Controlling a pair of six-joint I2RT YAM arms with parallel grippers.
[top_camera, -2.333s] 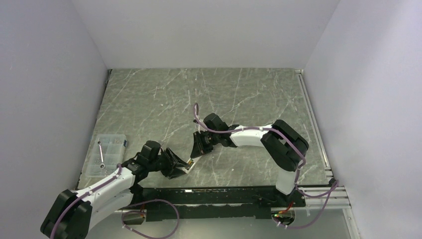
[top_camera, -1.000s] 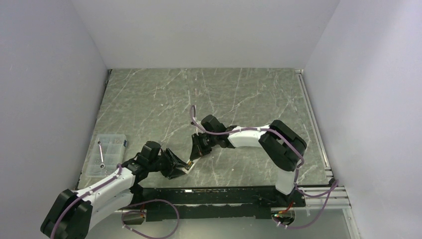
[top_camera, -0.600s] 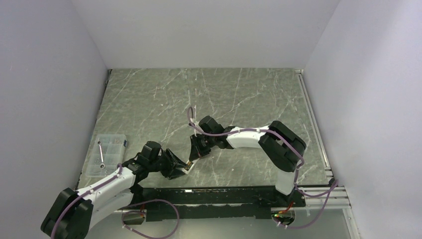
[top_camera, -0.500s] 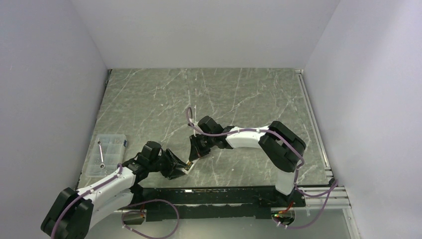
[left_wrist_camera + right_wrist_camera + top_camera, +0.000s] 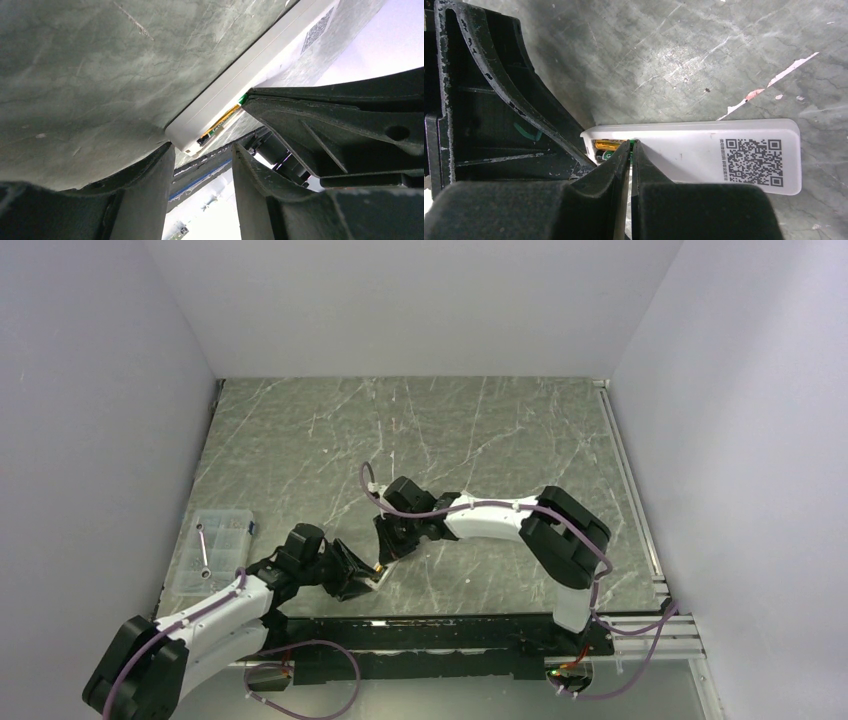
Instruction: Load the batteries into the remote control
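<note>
You see the slim white plastic remote control (image 5: 704, 150) lying code-side up on the grey marbled table (image 5: 684, 55), with orange-gold and greenish cylindrical batteries (image 5: 608, 146) in its open end. Your right gripper (image 5: 630, 145) is pressed together there. Your left gripper (image 5: 202, 147) straddles that end; you cannot tell whether it clamps.

One remote control (image 5: 704, 160), two batteries (image 5: 608, 145), one clear box (image 5: 212, 550), plus a left tool (image 5: 201, 150) and a right tool (image 5: 630, 145).

Grey-green marble-look tbl top (image 5: 480, 430) w/ white veins, evenly lit. Plain pale back wall (image 5: 420, 300), L wall (image 5: 90, 390), R wall (image 5: 750, 390). Metal rail (image 5: 628, 480) along R edge. Clear plastic box (image 5: 225, 530) at L edge.
</note>
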